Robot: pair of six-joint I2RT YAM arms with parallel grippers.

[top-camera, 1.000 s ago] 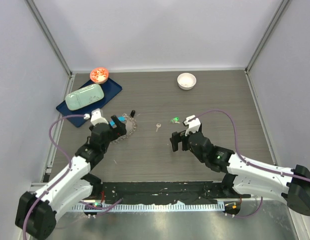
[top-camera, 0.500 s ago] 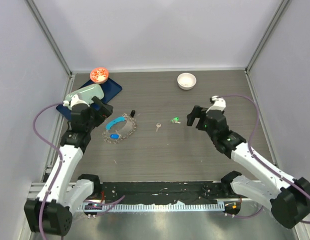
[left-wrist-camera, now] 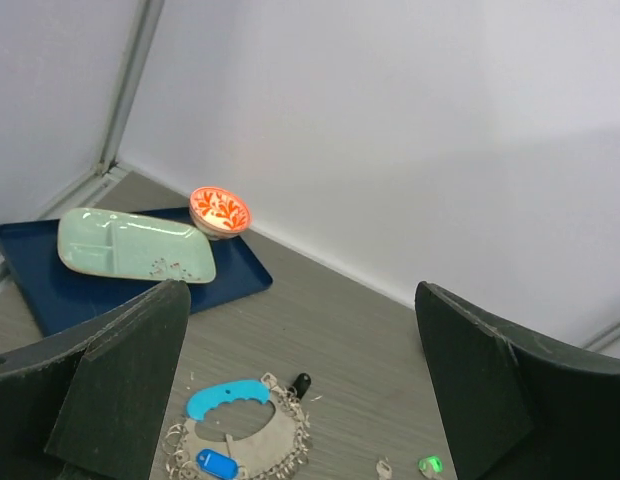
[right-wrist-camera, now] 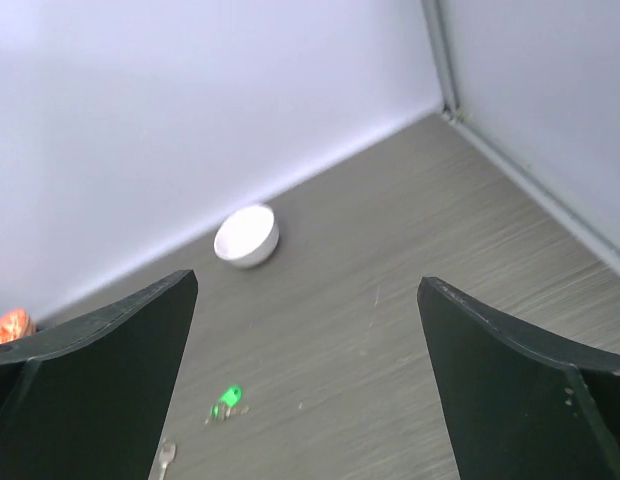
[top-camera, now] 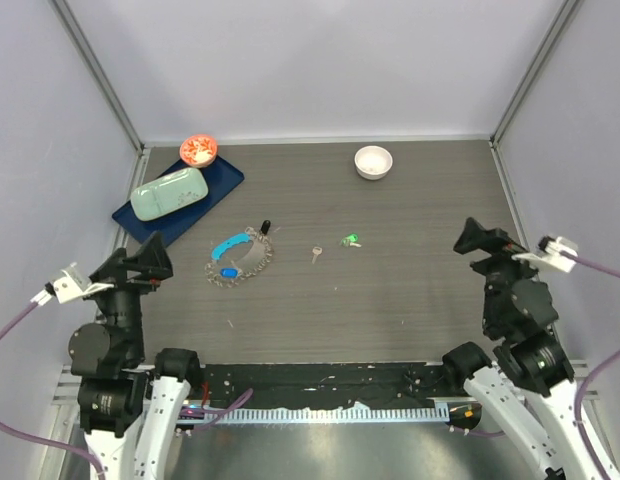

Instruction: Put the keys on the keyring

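The keyring (top-camera: 252, 262) is a bead-chain loop with a light-blue strip (top-camera: 230, 243), lying left of centre. It also shows in the left wrist view (left-wrist-camera: 290, 440). A blue-headed key (top-camera: 227, 271) lies at the loop's near edge, and I cannot tell if it is threaded on. A black-headed key (top-camera: 264, 226) touches the loop's far side. The silver key (top-camera: 316, 254) and green-headed key (top-camera: 350, 239) lie loose to its right, apart from it. My left gripper (top-camera: 138, 265) and right gripper (top-camera: 482, 240) are both open, empty, raised and drawn back to the table's sides.
A dark blue tray (top-camera: 218, 183) holding a pale green plate (top-camera: 168, 192) sits at the back left, with a small red bowl (top-camera: 198, 150) at its far corner. A white bowl (top-camera: 373, 161) stands at the back. Walls close the table's sides and back.
Both arms have pulled back from the table's middle and risen toward the near corners. My left gripper has left the keyring, which now lies uncovered with the blue key at its edge.
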